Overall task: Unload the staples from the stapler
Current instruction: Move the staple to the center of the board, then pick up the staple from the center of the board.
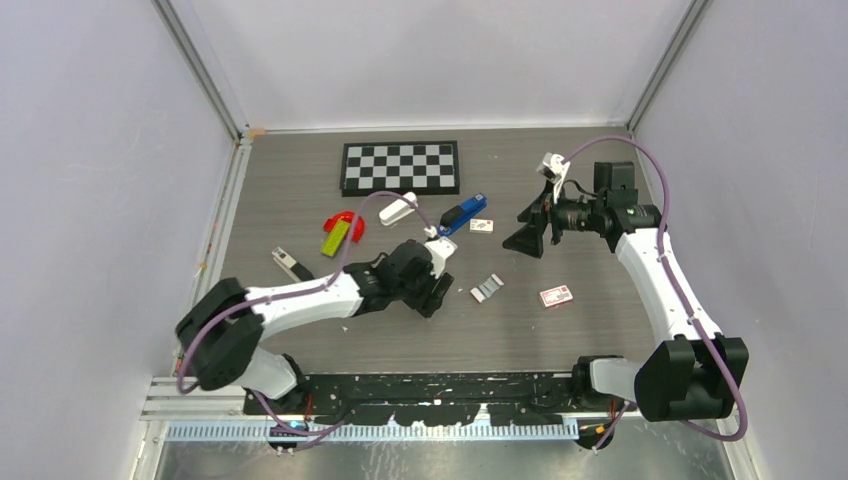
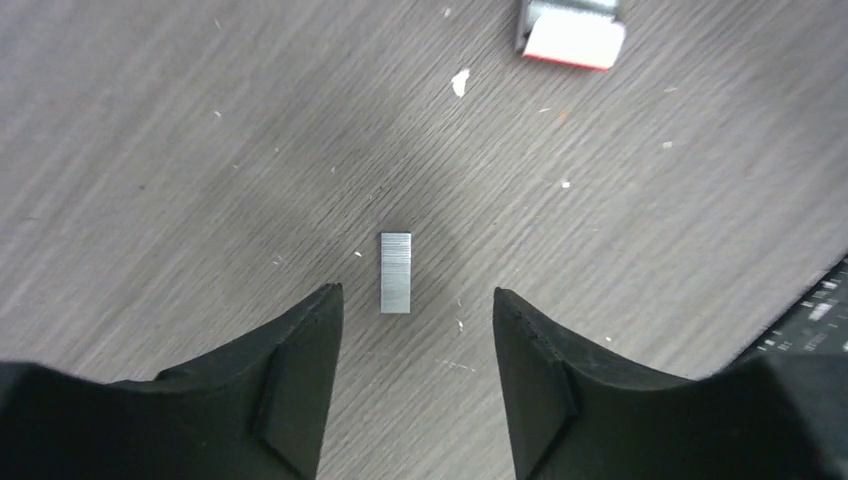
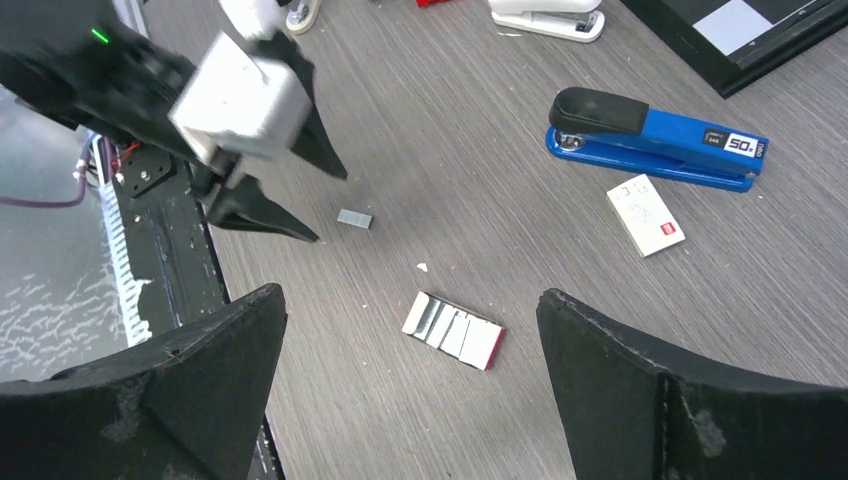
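The left claw [image 2: 418, 300] is spread, its two black fingers [image 2: 300, 350] wide apart and gripping nothing. A staple strip [image 2: 395, 272] lies flat on the tabletop [image 2: 150, 150] just ahead of the gap between them. It is in line with the middle of that gap and touches neither finger. From the right wrist, the strip sits just beside the left claw's tips, near the middle of the tabletop and somewhat toward the near edge. To the right of the strip lies an open box [image 3: 452, 330] with a red end, grey strips showing inside it.

The right claw [image 3: 412, 296] is spread wide and empty, held above the tabletop right of the middle, farther back than the open box. The stapler [image 3: 655, 140] lies closed on its base toward the far edge, well apart from both claws and from the staple strip. A small white box [image 3: 645, 215] lies just beside it on the near side. A checkerboard [image 1: 400, 166] lies by the far edge, with a white stapler [image 1: 397, 210] just in front of it. A red-and-white box [image 1: 556, 296] lies toward the right edge.
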Tool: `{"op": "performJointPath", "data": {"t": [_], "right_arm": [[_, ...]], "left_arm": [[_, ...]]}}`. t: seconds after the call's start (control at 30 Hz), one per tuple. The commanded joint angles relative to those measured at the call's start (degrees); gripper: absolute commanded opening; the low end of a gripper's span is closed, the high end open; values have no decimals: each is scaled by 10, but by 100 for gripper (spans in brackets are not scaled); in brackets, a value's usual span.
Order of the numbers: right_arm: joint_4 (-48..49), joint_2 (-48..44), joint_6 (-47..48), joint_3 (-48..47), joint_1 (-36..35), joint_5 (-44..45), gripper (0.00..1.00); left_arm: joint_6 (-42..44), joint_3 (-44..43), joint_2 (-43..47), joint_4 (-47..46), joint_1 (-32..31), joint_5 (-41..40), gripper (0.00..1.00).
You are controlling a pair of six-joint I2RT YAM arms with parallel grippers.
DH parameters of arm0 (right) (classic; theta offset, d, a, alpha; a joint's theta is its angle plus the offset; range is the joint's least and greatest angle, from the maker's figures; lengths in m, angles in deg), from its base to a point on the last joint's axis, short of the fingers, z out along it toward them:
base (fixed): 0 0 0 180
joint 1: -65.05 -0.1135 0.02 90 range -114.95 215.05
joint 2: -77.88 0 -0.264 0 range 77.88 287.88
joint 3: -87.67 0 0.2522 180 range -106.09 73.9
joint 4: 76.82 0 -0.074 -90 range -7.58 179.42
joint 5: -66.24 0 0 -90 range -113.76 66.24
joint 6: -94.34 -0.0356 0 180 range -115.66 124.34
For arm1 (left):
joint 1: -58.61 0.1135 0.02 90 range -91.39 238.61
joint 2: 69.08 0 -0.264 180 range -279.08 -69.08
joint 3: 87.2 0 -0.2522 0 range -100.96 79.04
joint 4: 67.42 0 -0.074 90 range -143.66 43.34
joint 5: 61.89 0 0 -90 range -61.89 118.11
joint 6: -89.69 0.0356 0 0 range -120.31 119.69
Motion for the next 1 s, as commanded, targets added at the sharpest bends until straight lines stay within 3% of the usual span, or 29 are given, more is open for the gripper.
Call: {"op": "performJointPath", "data": {"t": [0.0,0.13,0.33,0.5,0.73,0.83,0.97], "right_arm": [[-57,4,77,-30,-4,-19,100],[-144,9,191,-51,-47,13,100],[-247,28,418,-69,-145,73,100],[-360,123,513,-161,-225,131,100],[-337,236,461,-234,-365,315,97],[-329,278,458,-252,-417,383,92],[-317,332,450,-277,-470,428,85]], "left_arm": [[0,13,110,-11,-2,-3,65],[-11,39,188,-11,8,-5,84],[-62,93,299,-1,55,-10,99],[-111,86,390,74,117,-7,100],[-86,-13,443,232,134,-33,100],[-37,-57,466,317,134,-84,100],[-7,-22,525,339,134,-200,100]]}}
